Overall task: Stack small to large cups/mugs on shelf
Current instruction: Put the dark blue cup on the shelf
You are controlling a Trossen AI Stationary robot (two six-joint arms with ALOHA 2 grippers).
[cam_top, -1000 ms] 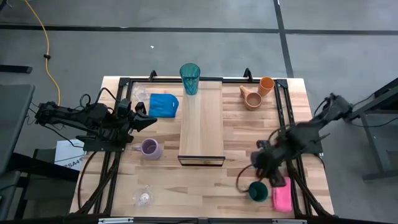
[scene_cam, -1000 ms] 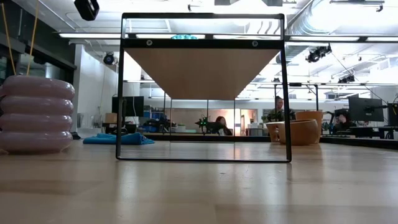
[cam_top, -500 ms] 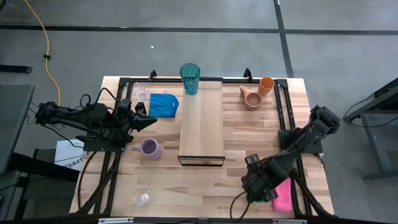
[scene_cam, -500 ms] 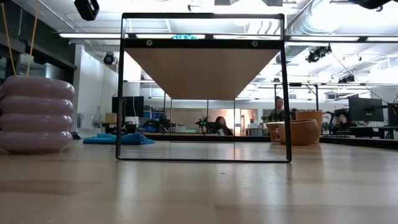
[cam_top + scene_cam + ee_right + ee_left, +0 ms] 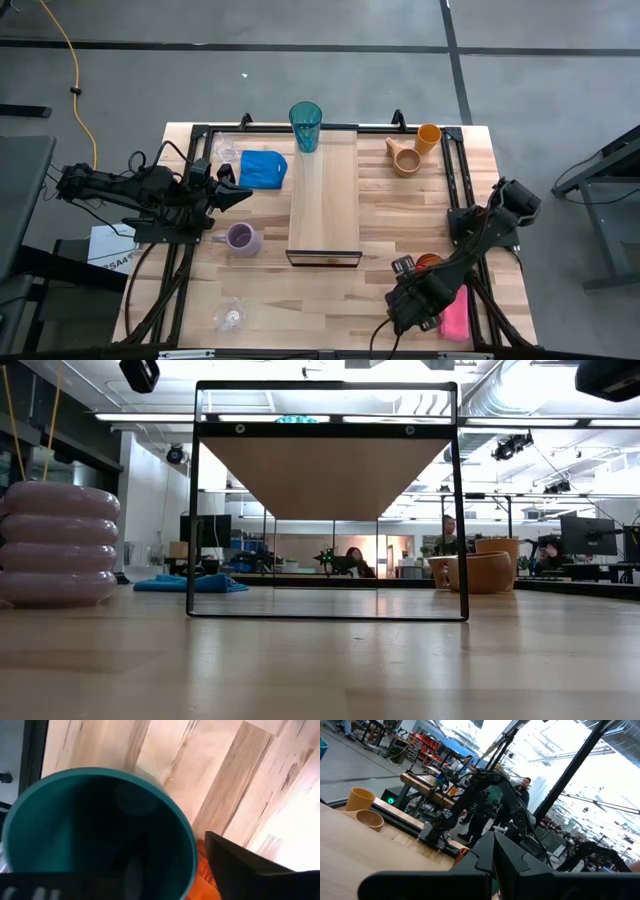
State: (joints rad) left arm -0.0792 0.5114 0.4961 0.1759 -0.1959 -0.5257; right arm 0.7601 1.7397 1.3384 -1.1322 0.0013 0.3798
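Overhead, the right gripper (image 5: 415, 300) hangs low at the table's near right corner, beside the pink sponge (image 5: 454, 313), a red cup (image 5: 428, 263) peeking out by it. The shelf (image 5: 324, 200) lies mid-table with the teal tumbler (image 5: 305, 126) at its far end. The left gripper (image 5: 232, 196) is closed, parked beside the blue cloth (image 5: 262, 167)

Low down, the shelf's frame (image 5: 327, 500) stands central, the lavender mug (image 5: 57, 543) to one side

At the right wrist, one finger (image 5: 245, 872) sits just outside the dark green cup (image 5: 95, 830); a grip can't be confirmed
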